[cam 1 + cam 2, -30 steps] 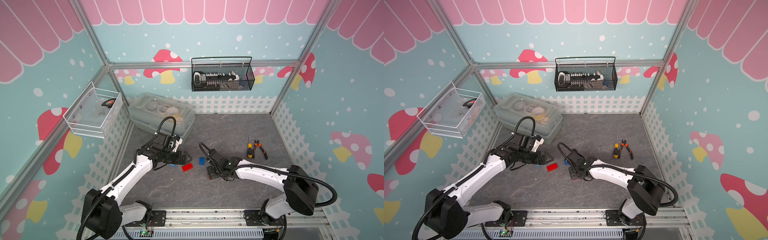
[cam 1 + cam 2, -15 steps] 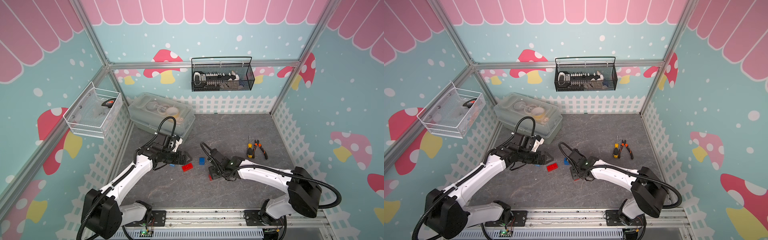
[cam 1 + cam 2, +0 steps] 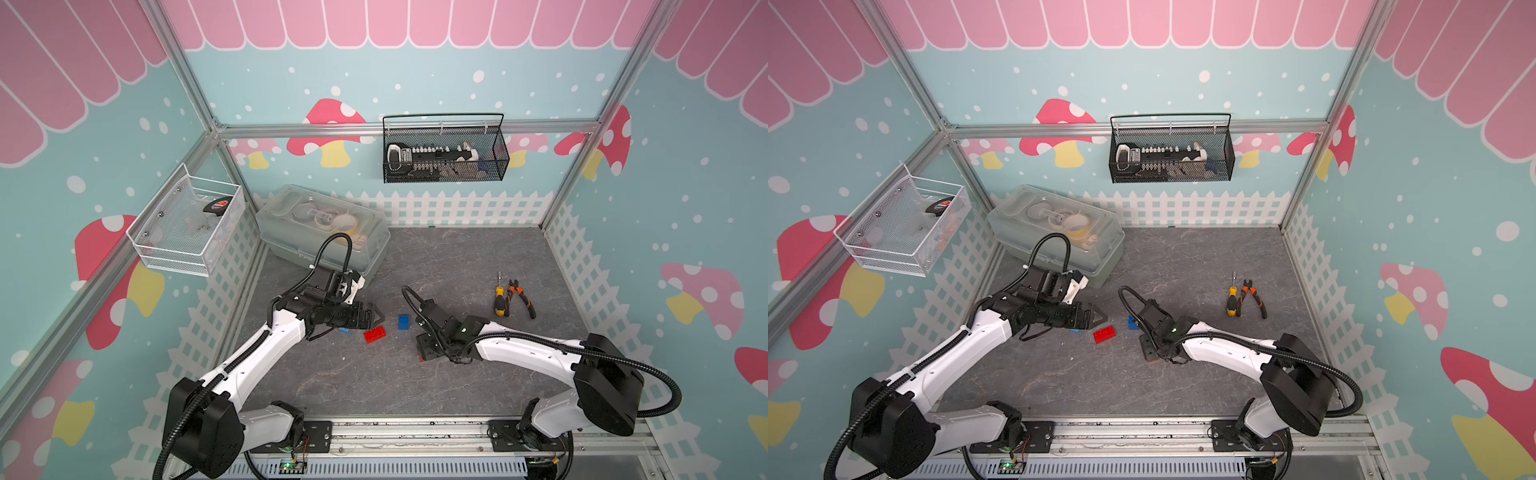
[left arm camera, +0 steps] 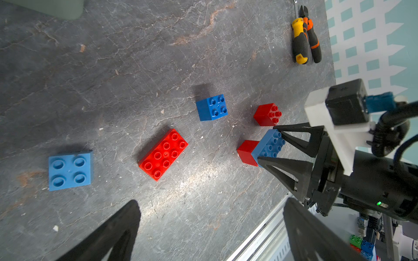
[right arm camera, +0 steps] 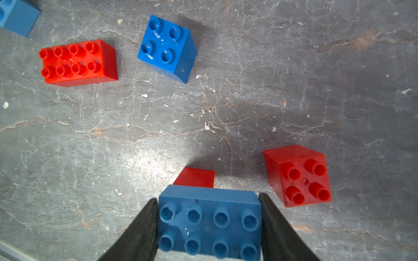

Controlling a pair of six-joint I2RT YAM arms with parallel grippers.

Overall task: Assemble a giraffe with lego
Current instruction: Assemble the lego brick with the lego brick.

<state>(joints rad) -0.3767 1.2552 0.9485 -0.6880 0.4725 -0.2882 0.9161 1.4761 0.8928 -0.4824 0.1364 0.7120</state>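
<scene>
Six lego bricks (image 4: 162, 154) on the counter (image 4: 135, 56). Right claw (image 5: 209, 221) clamped on the long blue brick (image 5: 209, 201), touching a red square brick (image 5: 195, 178). Left claw (image 4: 209, 201) spread apart, empty.

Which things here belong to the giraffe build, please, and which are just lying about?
For the build: long blue brick in the right hand, small red brick beneath it, square red brick, square blue brick, long red brick, pale blue brick.
Lying about: screwdriver, pliers, lidded box, black basket, white basket.
</scene>
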